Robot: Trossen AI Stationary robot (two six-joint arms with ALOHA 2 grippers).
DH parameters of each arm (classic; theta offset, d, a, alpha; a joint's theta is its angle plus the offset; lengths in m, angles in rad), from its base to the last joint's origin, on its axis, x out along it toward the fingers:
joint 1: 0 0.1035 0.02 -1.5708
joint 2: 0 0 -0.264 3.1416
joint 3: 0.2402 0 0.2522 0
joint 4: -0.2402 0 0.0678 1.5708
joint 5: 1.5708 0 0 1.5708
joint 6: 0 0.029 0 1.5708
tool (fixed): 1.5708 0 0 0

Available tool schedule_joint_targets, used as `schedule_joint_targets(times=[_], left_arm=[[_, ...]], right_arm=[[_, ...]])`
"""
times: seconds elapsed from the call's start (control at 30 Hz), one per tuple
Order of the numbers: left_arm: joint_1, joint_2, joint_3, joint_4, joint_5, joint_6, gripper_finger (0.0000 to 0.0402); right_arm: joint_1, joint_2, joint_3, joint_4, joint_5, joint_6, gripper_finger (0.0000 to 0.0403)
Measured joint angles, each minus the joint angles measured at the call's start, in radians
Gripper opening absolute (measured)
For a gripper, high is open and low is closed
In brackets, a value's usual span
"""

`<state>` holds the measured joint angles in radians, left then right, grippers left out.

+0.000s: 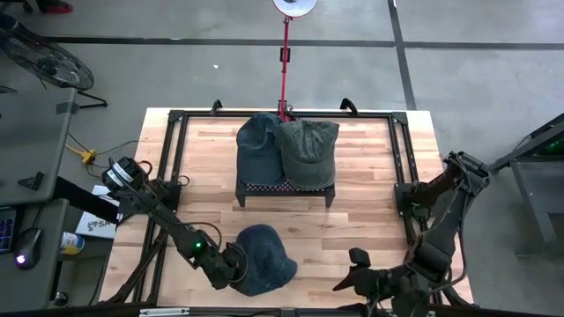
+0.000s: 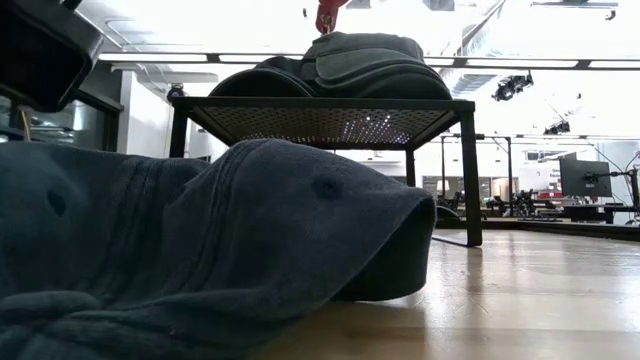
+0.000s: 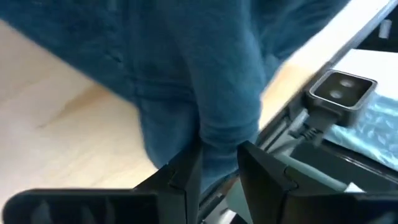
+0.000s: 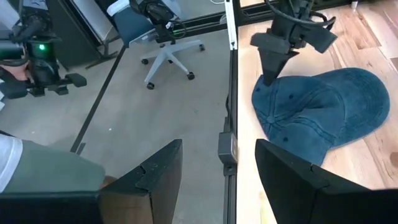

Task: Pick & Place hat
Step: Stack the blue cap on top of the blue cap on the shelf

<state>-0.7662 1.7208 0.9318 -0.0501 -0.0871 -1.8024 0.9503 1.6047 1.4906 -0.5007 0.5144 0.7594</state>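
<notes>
Limply, the blue denim hat [image 1: 263,257] lies on the table, the left gripper [image 1: 234,271] closing on its edge.

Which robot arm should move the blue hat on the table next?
The left one, most likely. Its left claw is already closing on the edge of the blue hat at the front of the table. The right claw is open, off to the side, holding nothing.

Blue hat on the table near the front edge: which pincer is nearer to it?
Left. The left pincer is closing on the blue hat at its edge; the right pincer hangs open, apart, to its right.
</notes>
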Motion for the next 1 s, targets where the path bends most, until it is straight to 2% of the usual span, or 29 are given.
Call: schedule_joint_targets(times=[0.1, 0.27, 0.43, 0.63, 0.8, 1.0], left_arm=[[0.000, 0.023, 0.016, -0.004, -0.001, -0.008, 0.0086], [0.000, 0.027, 0.039, -0.004, -0.015, 0.020, 0.0012], [0.000, 0.027, 0.082, -0.008, -0.044, 0.066, 0.0004], [0.000, 0.027, 0.214, -0.013, -0.098, 0.208, 0.0002], [0.000, 0.027, 0.380, -0.114, -0.182, 0.356, 0.0001], [0.010, 0.027, 0.611, -0.316, -0.311, 0.551, 0.0001]], right_arm=[[0.022, 0.000, 0.000, -0.003, 0.024, 0.017, 0.0195], [0.051, 0.000, 0.000, -0.015, 0.083, 0.047, 0.0195], [0.064, 0.000, 0.000, 0.002, 0.137, 0.057, 0.0195], [0.061, 0.000, 0.000, 0.002, 0.219, 0.119, 0.0195], [0.051, 0.000, 0.000, 0.002, 0.273, 0.166, 0.0195], [0.026, 0.000, 0.000, 0.012, 0.307, 0.210, 0.0195]])
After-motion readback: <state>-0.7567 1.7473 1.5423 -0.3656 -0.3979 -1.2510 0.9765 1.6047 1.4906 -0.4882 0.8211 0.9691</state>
